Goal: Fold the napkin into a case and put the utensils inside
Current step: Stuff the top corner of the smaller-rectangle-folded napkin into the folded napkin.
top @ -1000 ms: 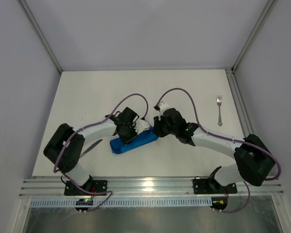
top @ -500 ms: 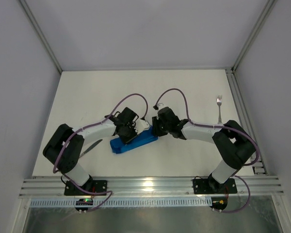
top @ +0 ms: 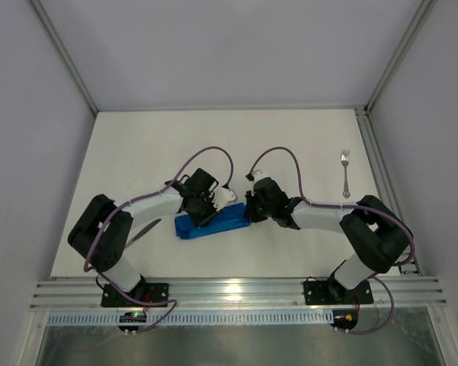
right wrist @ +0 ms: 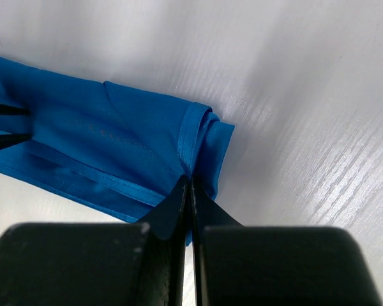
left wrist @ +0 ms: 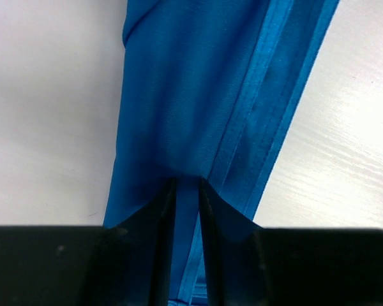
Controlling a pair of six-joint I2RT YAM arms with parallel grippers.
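Long axis of bright blue folded cloth napkin [top: 221, 222] runs left–right. R gripper [right wrist: 190, 182] pinched shut on its right-end hem; L gripper [left wrist: 186, 182], jaws narrow, stands over the mid-strip.

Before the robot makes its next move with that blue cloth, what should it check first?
1. Is the right gripper shut on the napkin at its end hem? Ok.
2. Does the left gripper have a grip? Cannot tell: its fingers stand close, with cloth in the gap.
3. Is the napkin folded into a narrow strip? Ok.
4. Is the fork clear of both arms? Ok, it lies far right.
5. Is the knife located? Ok, it lies beside the left arm.
6. Are both utensils inside the cloth? Not ok, both lie outside.
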